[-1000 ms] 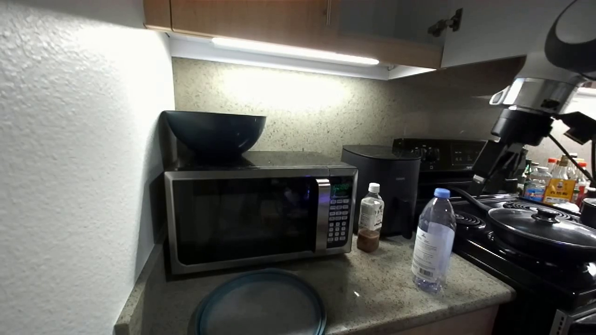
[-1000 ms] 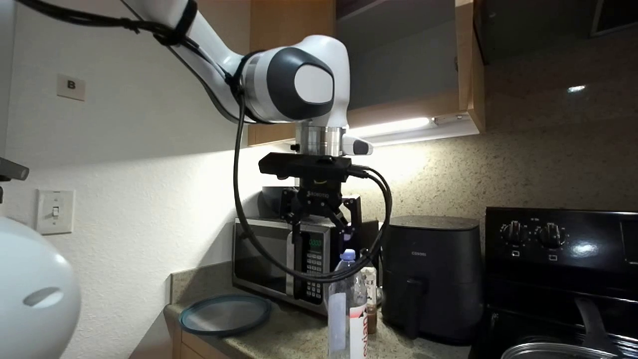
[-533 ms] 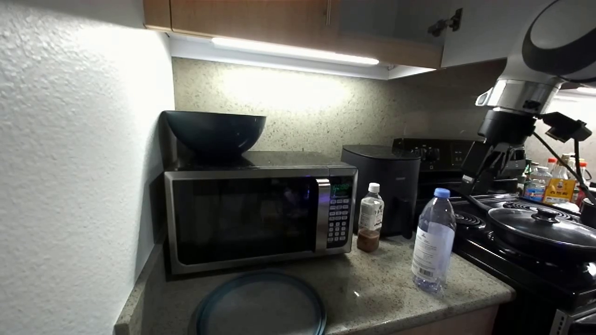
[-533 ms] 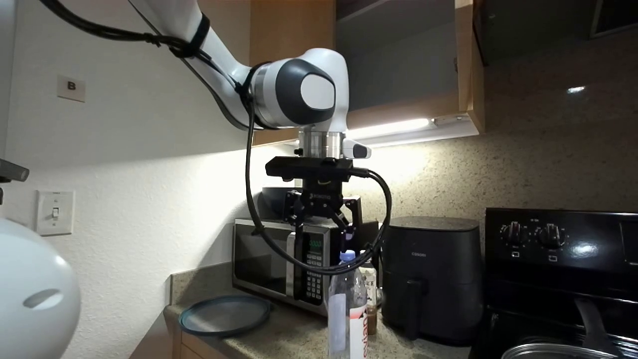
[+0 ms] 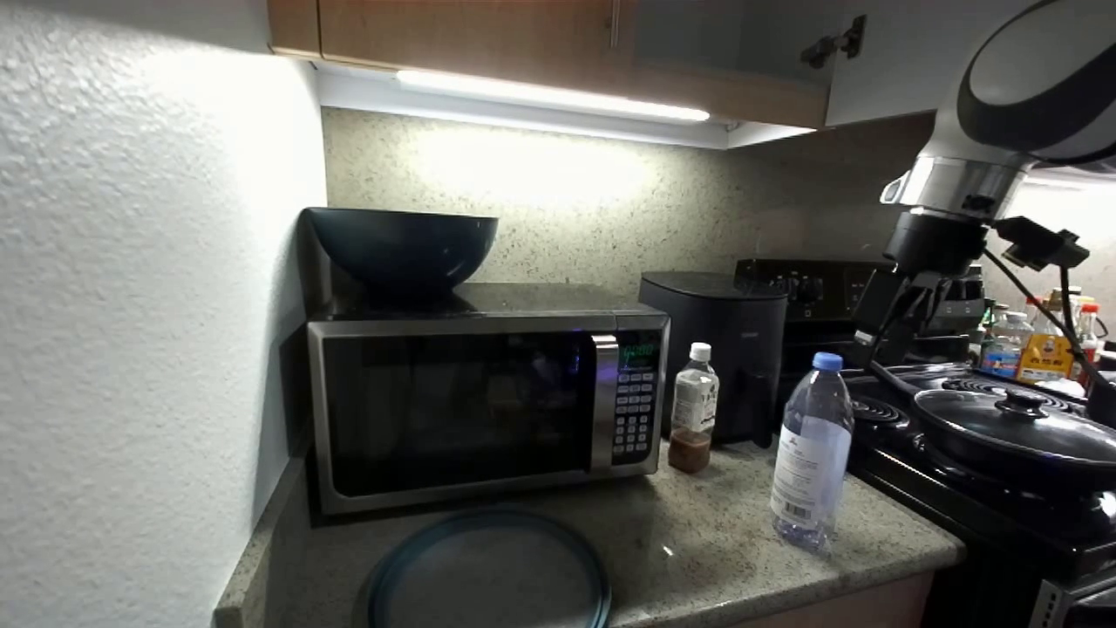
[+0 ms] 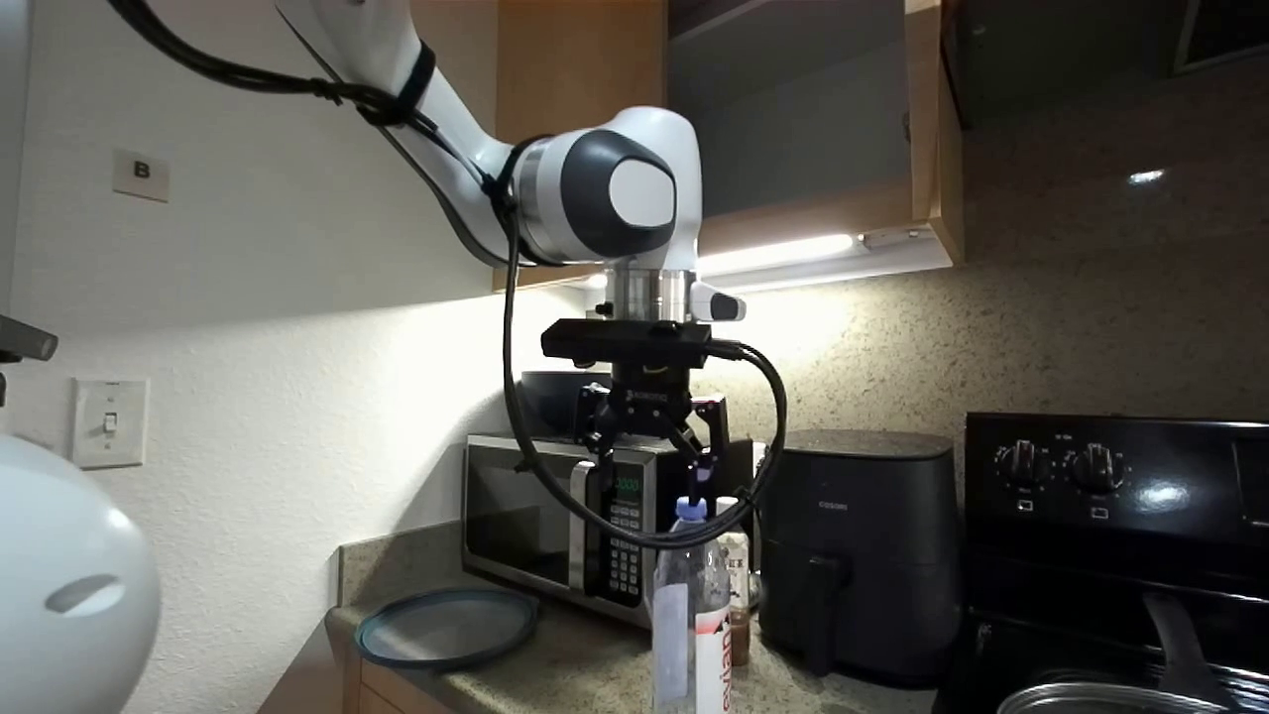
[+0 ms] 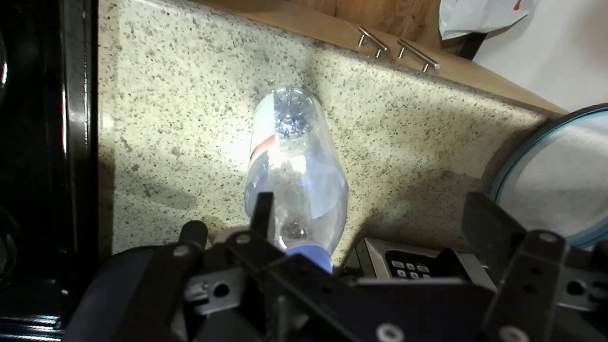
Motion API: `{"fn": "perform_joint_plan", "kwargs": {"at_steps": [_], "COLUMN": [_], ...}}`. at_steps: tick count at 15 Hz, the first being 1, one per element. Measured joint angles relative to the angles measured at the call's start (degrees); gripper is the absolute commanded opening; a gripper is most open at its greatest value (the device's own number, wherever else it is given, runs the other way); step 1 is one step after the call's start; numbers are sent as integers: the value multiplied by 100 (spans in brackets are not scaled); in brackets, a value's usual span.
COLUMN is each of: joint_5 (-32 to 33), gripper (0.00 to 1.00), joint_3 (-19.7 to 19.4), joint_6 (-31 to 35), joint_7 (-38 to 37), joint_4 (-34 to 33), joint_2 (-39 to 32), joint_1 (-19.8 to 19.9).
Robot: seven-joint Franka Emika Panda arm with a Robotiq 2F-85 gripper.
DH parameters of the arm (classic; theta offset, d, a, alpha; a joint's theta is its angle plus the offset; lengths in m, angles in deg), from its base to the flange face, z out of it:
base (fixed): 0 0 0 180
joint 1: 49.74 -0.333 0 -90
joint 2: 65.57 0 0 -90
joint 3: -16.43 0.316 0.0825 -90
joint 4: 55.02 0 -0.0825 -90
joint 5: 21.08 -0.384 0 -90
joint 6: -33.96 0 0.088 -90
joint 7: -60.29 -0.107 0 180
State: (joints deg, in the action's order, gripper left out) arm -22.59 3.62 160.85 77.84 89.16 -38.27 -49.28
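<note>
My gripper [image 7: 368, 209] points down with its jaws wide apart and nothing between them. In an exterior view the gripper [image 6: 649, 496] appears above and behind a transparent, blue-capped bottle [image 6: 691, 615], partly crossed by its own cable. That bottle [image 7: 299, 171] stands upright on the counter; in the wrist view the left finger [image 7: 262, 213] overlaps it and a gripper link hides part of its cap. Whether they touch I cannot tell. Farther back stands a smaller white-capped bottle [image 5: 695, 401] with brown liquid, beside the microwave [image 5: 462, 410].
A dark bowl [image 5: 401, 249] sits on the microwave. An air fryer [image 5: 719, 349] stands between microwave and stove. A round blue-rimmed lid [image 5: 488, 567] lies at the counter's front. The stove bears a covered pan [image 5: 1011, 427]. Overhead, a cabinet door [image 5: 915, 61] hangs open.
The arm has come down slightly and shifted, leftward in an exterior view and a little rightward in another. Its jaws have stayed open. Bottles and other objects have not moved.
</note>
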Motion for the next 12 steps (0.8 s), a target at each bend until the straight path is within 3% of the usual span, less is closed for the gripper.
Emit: {"fn": "perform_joint_plan", "kwargs": {"at_steps": [12], "joint_5": [-17], "gripper": [100], "joint_3": [2], "joint_6": [-320], "joint_7": [801], "joint_4": [-1102], "joint_2": [-1227], "joint_1": [-5]}}
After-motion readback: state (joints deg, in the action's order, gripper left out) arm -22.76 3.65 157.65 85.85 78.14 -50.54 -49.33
